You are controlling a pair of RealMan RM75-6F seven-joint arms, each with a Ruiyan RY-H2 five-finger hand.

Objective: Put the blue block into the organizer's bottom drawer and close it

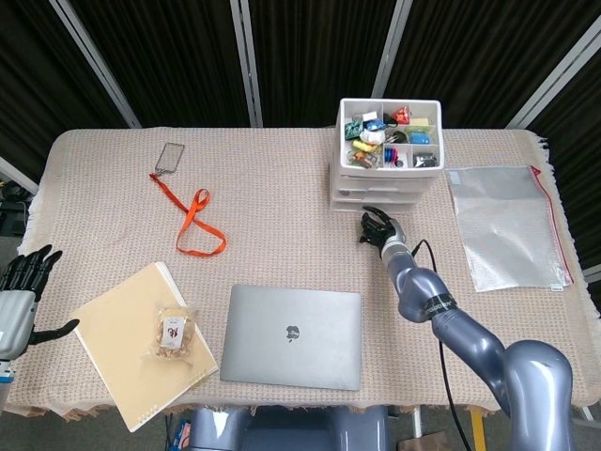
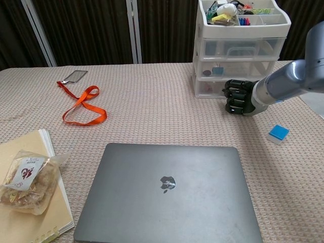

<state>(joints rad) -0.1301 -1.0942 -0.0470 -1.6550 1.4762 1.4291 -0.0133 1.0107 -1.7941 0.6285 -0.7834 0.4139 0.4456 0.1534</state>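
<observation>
The blue block [image 2: 279, 133] lies on the tablecloth to the right of my right hand, apart from it; the head view does not show it. The white three-drawer organizer [image 1: 384, 178] [image 2: 238, 55] stands at the back right, its top tray full of small items. All of its drawers look pushed in. My right hand [image 1: 377, 225] [image 2: 238, 97] has its fingers curled in and sits right at the front of the bottom drawer [image 2: 216, 87]; whether it touches the drawer is unclear. My left hand [image 1: 21, 296] hovers off the table's left edge with fingers spread, holding nothing.
A closed grey laptop [image 1: 293, 336] [image 2: 169, 190] lies near the front middle. A yellow notebook [image 1: 120, 324] carrying a snack bag [image 2: 25, 181] is at front left. An orange lanyard [image 1: 197, 221] with a card holder [image 1: 170, 157] lies left of centre. A clear zip pouch [image 1: 507, 225] lies right of the organizer.
</observation>
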